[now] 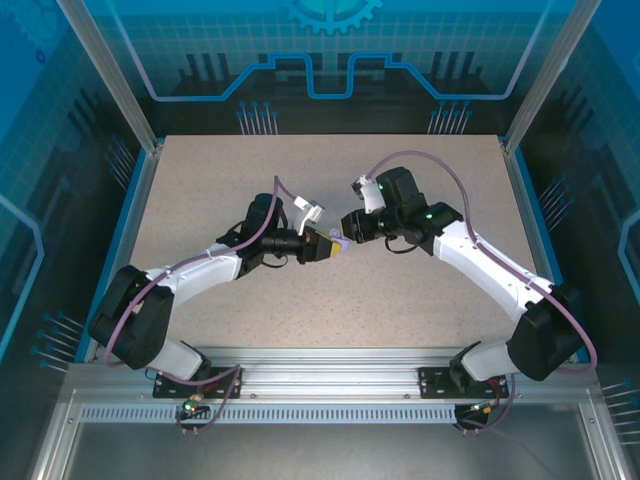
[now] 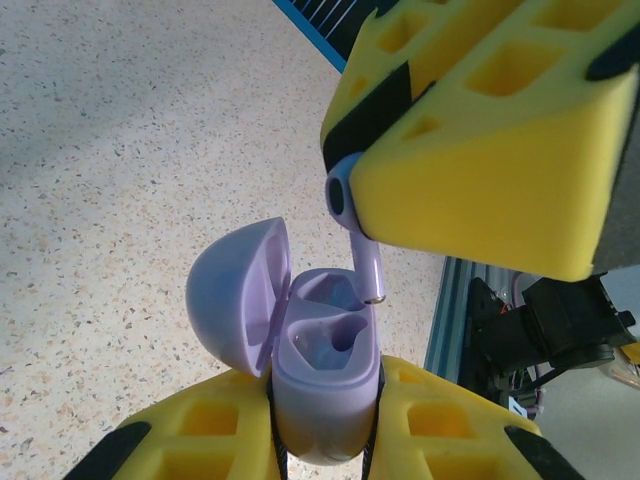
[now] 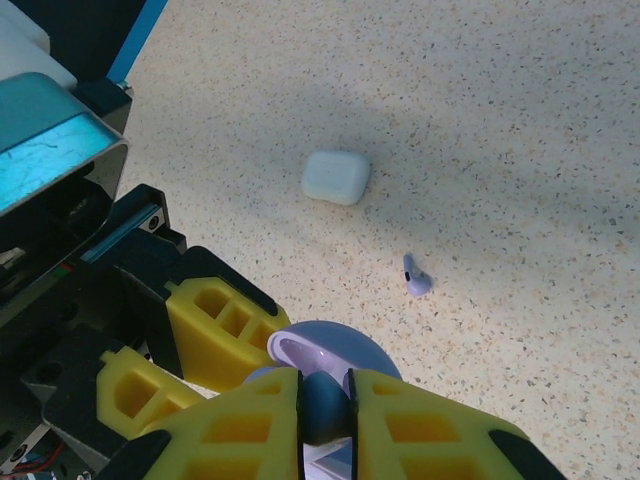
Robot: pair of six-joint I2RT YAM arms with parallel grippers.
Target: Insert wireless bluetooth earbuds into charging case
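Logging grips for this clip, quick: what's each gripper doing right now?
Left gripper: shut on the lavender charging case, lid open.
Right gripper: shut on an earbud, stem over the case.

Speckled beige tabletop, aluminium frame rail, blue circuit-patterned walls, even lighting

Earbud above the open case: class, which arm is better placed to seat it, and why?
Right. The right gripper pinches the earbud, its stem tip at the rim of the open case; the left gripper is occupied holding that case.
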